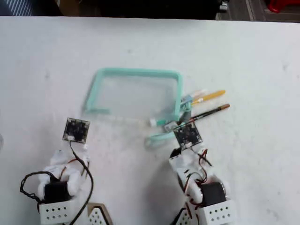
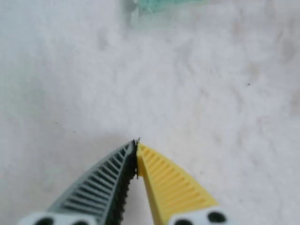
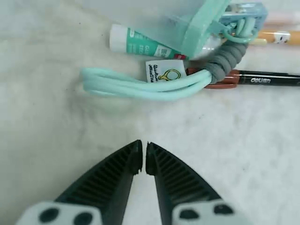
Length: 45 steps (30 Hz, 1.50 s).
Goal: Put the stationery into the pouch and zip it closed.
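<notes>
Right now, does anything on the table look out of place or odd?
Nothing looks damaged or spilled. The pens and the glue stick lie bunched at one corner of the pouch, sticking out from it; whether inside or underneath, I cannot tell. The strap lies looped beside them.

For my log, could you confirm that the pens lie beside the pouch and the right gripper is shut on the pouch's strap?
Not quite: the right gripper is shut on nothing. The right wrist view shows the strap lying on the table ahead of it, untouched. The pens do lie beside the pouch.
</notes>
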Each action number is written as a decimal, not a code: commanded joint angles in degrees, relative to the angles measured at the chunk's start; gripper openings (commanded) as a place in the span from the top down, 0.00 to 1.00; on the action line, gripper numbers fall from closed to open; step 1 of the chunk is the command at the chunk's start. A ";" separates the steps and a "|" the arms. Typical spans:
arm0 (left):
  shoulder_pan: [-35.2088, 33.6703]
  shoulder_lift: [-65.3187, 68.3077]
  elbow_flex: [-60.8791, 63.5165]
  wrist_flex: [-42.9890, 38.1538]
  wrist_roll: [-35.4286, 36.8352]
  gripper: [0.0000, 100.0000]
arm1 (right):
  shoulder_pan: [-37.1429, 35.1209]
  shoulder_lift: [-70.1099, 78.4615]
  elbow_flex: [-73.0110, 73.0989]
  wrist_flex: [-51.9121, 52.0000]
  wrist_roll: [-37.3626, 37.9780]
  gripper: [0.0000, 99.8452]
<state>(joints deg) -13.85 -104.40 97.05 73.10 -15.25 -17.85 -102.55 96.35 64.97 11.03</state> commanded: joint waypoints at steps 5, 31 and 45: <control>0.22 -0.40 -0.09 -2.90 -0.18 0.98 | 5.05 0.13 0.53 -1.19 0.70 0.98; -3.21 -0.48 -17.41 -1.23 -0.26 0.98 | 11.38 -0.31 0.53 -2.95 6.68 0.98; -3.30 -0.48 -26.90 -3.69 -0.26 0.97 | 12.18 -0.22 0.53 -1.71 19.16 0.98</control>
<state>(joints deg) -17.27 -104.57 74.64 70.64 -15.25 -5.54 -102.55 96.35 62.95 23.34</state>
